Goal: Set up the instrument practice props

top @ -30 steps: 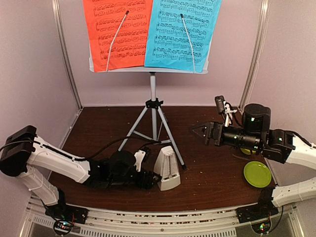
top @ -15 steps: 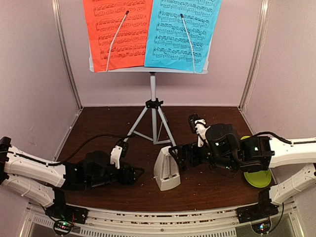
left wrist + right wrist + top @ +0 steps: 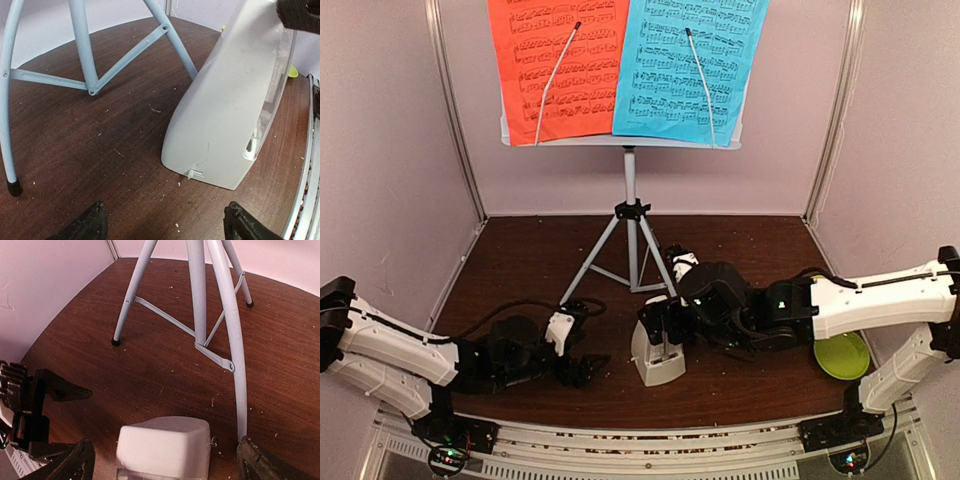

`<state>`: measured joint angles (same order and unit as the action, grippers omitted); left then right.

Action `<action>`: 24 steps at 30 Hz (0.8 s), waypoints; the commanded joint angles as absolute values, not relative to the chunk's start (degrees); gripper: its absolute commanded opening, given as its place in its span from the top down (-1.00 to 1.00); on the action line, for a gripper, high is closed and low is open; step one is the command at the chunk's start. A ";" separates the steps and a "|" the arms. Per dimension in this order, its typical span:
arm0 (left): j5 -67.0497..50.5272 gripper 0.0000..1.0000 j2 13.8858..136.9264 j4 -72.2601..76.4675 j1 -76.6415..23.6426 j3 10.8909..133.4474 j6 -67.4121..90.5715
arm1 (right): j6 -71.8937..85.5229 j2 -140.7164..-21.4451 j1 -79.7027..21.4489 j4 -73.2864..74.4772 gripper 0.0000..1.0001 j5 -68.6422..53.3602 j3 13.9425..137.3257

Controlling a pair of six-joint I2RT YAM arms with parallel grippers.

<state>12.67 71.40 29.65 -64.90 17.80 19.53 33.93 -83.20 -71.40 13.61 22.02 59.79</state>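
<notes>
The pale-grey pyramid metronome point(image 3: 657, 357) stands upright on the brown table in front of the tripod. My right gripper point(image 3: 660, 326) is open, with its jaws on either side of the metronome's top point(image 3: 164, 446) and gaps showing on both sides. My left gripper point(image 3: 588, 367) is open and empty, low on the table just left of the metronome point(image 3: 227, 107). The silver tripod point(image 3: 631, 250) holds the pale-blue stand desk point(image 3: 620, 141), which carries the red page point(image 3: 558, 65) and the blue page point(image 3: 692, 65).
A lime-green plate point(image 3: 841, 353) lies at the right, partly under the right arm. A tripod leg point(image 3: 234, 355) runs close by the right jaw. My left gripper's fingers point(image 3: 47, 405) show at the left of the right wrist view. Pale walls enclose the table.
My right arm has swung left and down from the right side and brought its open jaws over the metronome's top. My left gripper has drawn back left, away from the metronome.
</notes>
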 commanded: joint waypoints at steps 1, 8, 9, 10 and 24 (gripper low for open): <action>8.68 -0.66 76.30 40.79 -64.16 17.06 12.57 | 32.40 -86.90 -71.56 14.74 -0.98 22.42 64.14; 3.46 -0.67 85.24 48.95 -63.73 16.89 8.88 | 30.97 -88.51 -70.83 13.58 -0.75 19.59 63.09; 2.90 -0.67 86.00 50.13 -63.60 16.67 8.26 | 30.96 -88.39 -70.54 13.28 -0.71 19.19 62.70; 1.74 -0.67 86.61 51.49 -63.43 16.62 7.22 | 30.84 -88.29 -70.06 12.91 -0.66 18.63 62.41; -7.69 -0.69 97.29 65.15 -58.91 14.81 -2.77 | 26.25 -84.63 -65.61 10.58 -0.06 12.23 59.20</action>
<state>-3.33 93.91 56.69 -60.51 15.97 0.73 28.34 -87.44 -66.96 12.03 14.33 60.29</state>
